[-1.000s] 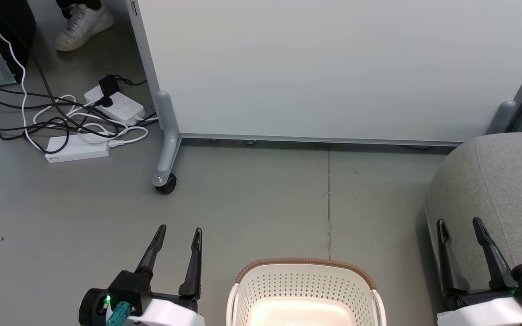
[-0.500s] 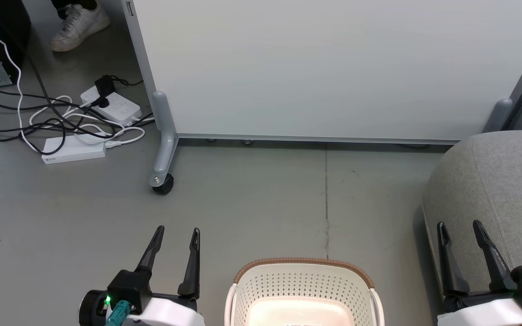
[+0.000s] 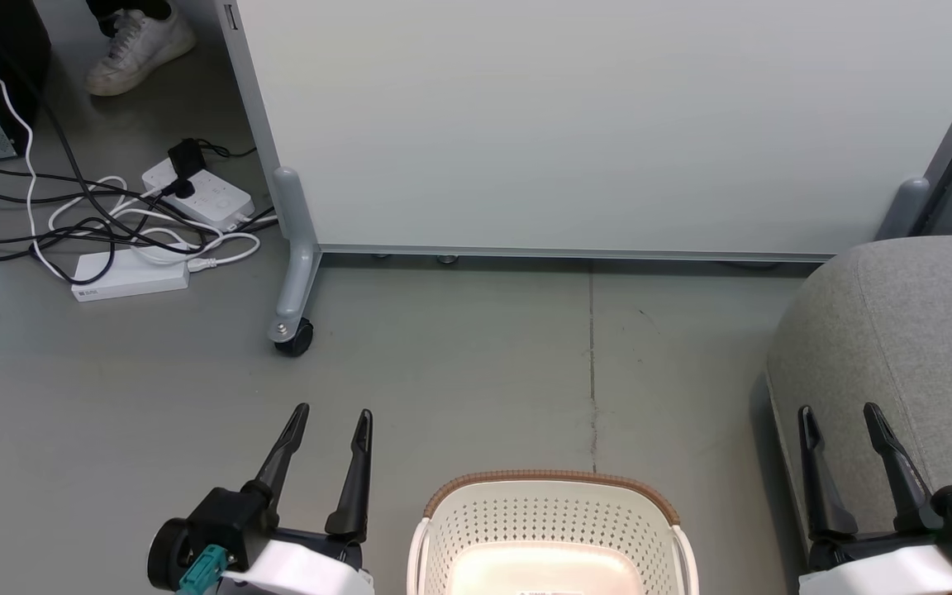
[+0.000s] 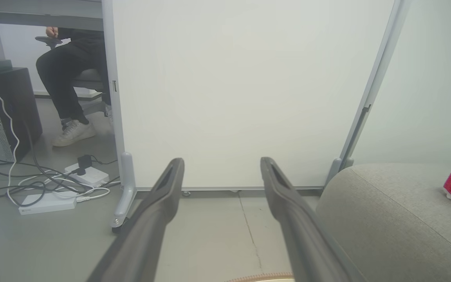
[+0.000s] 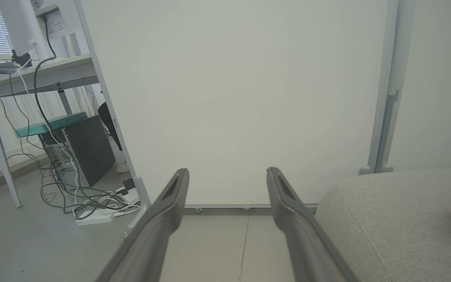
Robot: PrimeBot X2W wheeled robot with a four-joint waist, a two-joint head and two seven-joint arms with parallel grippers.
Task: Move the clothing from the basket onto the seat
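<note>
Edging slightly forward, open left claw (image 3: 333, 411).

Pale flat panel (image 3: 608, 124), upright, on a grey foot post ending in a black caster (image 3: 294, 339). Second pale panel (image 4: 429, 78), adjoining at the right. Grey floor (image 3: 459, 364) with one thin seam (image 3: 592, 364) running away from the camera. Two white power strips: a long one (image 3: 130, 277) and a squarer one (image 3: 199, 192) with a black plug, just beside each other among tangled black and white cables (image 3: 71, 223). Dark computer tower (image 5: 90, 150) under a grey desk (image 5: 33, 72). Seated person in dark trousers (image 4: 67, 74), white sneaker (image 3: 139, 49) on the floor.
</note>
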